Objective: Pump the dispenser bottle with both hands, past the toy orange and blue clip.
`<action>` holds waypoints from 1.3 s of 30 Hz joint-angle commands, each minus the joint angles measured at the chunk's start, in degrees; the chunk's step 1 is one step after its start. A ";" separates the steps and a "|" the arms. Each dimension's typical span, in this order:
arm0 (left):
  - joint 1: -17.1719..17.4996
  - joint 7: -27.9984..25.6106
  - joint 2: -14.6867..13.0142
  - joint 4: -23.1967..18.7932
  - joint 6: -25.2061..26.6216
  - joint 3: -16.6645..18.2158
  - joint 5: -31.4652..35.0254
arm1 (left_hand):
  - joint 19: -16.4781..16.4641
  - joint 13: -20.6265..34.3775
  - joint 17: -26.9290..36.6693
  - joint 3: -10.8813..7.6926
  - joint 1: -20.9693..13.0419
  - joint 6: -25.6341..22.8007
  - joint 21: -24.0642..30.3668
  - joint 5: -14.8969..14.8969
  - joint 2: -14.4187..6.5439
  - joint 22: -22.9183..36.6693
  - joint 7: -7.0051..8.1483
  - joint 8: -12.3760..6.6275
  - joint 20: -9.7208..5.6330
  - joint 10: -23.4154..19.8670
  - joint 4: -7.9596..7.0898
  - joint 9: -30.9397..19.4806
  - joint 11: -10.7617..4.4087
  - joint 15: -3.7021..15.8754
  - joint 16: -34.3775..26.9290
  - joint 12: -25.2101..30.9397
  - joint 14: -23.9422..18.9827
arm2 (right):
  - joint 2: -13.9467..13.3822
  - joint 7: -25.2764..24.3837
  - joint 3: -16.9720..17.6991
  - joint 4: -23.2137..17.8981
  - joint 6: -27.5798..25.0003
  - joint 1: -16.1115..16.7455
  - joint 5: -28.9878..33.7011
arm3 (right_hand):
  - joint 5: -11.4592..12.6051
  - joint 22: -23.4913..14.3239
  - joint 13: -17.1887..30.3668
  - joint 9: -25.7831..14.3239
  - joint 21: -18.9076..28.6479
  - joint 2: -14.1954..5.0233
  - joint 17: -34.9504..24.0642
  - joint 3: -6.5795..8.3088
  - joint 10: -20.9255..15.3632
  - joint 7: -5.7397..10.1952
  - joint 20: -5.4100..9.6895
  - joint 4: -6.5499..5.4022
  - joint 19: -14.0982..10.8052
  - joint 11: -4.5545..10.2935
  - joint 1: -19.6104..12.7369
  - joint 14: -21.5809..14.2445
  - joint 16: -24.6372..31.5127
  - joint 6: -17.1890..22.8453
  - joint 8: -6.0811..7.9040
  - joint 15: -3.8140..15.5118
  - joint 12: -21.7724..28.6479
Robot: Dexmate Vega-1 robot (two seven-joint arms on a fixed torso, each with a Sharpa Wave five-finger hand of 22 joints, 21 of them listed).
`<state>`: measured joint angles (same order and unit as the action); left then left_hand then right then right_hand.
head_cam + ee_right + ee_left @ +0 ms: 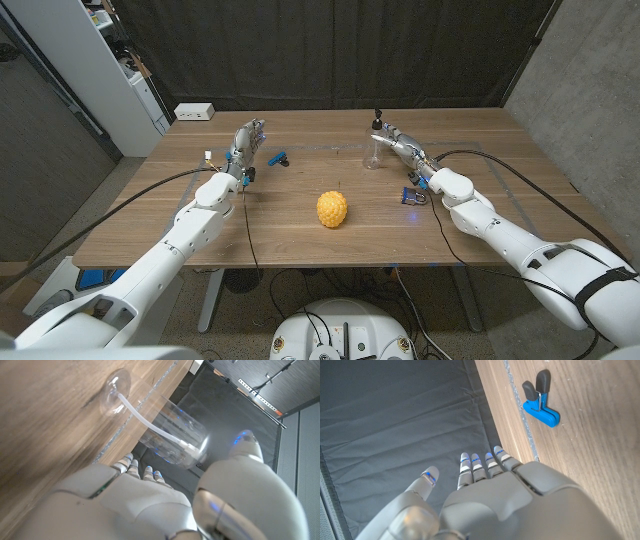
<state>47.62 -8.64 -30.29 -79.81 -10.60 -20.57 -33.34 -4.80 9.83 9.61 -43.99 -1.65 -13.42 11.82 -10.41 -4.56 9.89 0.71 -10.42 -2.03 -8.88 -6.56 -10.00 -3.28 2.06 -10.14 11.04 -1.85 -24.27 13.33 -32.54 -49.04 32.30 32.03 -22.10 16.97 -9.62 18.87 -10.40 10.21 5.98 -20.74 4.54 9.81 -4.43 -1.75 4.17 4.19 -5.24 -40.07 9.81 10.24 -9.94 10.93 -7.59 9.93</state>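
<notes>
Dispenser bottle [375, 150] stands upright on the wooden table [300, 240], at about 1 o'clock from the toy orange [332, 209], toward the far edge. I see it as a clear bottle with a dark pump head on top, and my right wrist view shows its transparent body [170, 435] with a white tube running down inside. My right hand [398, 143] sits just beside it at its 3 o'clock; the thumb and the fingers [131, 466] reach along either side of the clear body, but they are wide open and do not clamp it.

My left hand [246, 140] is raised at about 10 o'clock from the toy orange, fingers [479, 466] straight and slightly apart, holding nothing. Blue clip [278, 158] lies on the wood just beside that hand, at its 3 o'clock, apart from it; the left wrist view shows its dark handles [540, 397].
</notes>
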 commanded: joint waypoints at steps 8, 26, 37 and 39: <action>-0.11 0.57 0.42 2.01 -3.46 -0.08 1.18 | -0.18 0.13 -0.06 -0.36 -0.64 0.20 -0.47 -0.25 -4.34 0.05 -0.23 0.14 -1.59 0.67 0.86 -0.12 0.59 1.37 0.31 -0.49 0.32 | -2.54 -2.38 3.92 -9.93 -2.70 5.91 -4.45 | 0.47 -0.09 -1.49 -0.01 0.63 -0.78 0.44 -1.45 6.75 0.01 -0.29 -1.95 -0.36 0.27 4.02 7.70 0.91 -8.74 -0.19 0.05 0.70; -1.45 0.31 0.07 5.59 -8.06 -0.37 5.11 | 1.46 0.13 0.09 0.62 -0.84 3.42 -1.07 -0.01 -4.11 0.04 -0.11 0.64 -2.52 4.63 2.34 -0.07 1.28 1.24 0.51 -1.10 2.96 | -1.02 -5.00 6.95 -12.28 -4.53 8.55 -8.98 | -0.03 -0.08 -4.87 0.10 0.98 -3.63 1.51 -3.78 3.83 0.50 0.04 -6.87 -1.74 1.66 13.12 5.96 1.87 -6.40 0.37 1.06 1.55; -2.07 2.81 1.23 10.05 -11.88 -0.33 4.37 | 1.25 0.12 0.31 0.95 -0.25 3.07 -0.90 -0.04 -4.14 0.02 -0.41 0.26 -3.73 4.21 1.78 -0.05 1.41 1.08 0.14 -0.62 2.91 | -0.72 -7.12 8.18 -14.27 -6.29 9.14 -10.33 | -0.04 -0.08 -6.98 0.22 1.16 -6.79 2.13 -5.03 1.39 1.30 1.22 -10.58 -3.26 3.00 19.56 4.26 2.44 -2.81 0.78 2.31 1.76; -1.97 2.53 1.41 10.19 -11.95 -0.27 4.31 | 1.14 0.12 0.31 0.96 -0.20 2.96 -0.86 -0.06 -4.14 0.01 -0.50 0.20 -3.99 4.18 1.73 -0.05 1.40 0.98 0.10 -0.58 2.84 | 0.33 -6.83 8.82 -13.45 -5.76 9.21 -11.84 | 0.20 -0.08 -7.41 0.24 1.09 -7.94 2.28 -5.29 0.84 1.52 1.26 -11.62 -3.41 3.05 21.31 3.88 2.54 -1.62 0.91 2.67 1.75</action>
<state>46.07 -7.13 -29.53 -72.76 -19.69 -20.92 -29.22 -3.76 9.83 9.75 -43.01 -2.19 -10.12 10.94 -10.41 -4.79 9.89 0.51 -9.82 -2.04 -4.46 -4.49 -9.86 -2.15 1.75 -9.71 10.14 0.93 -25.41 8.89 -25.53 -61.63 27.91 40.37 -30.34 16.85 -9.62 11.83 -10.12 11.09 -1.21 -18.55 -0.53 9.72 -3.35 -0.71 -6.20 1.06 -2.64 -20.81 9.79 12.34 -9.92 11.30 -5.63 11.26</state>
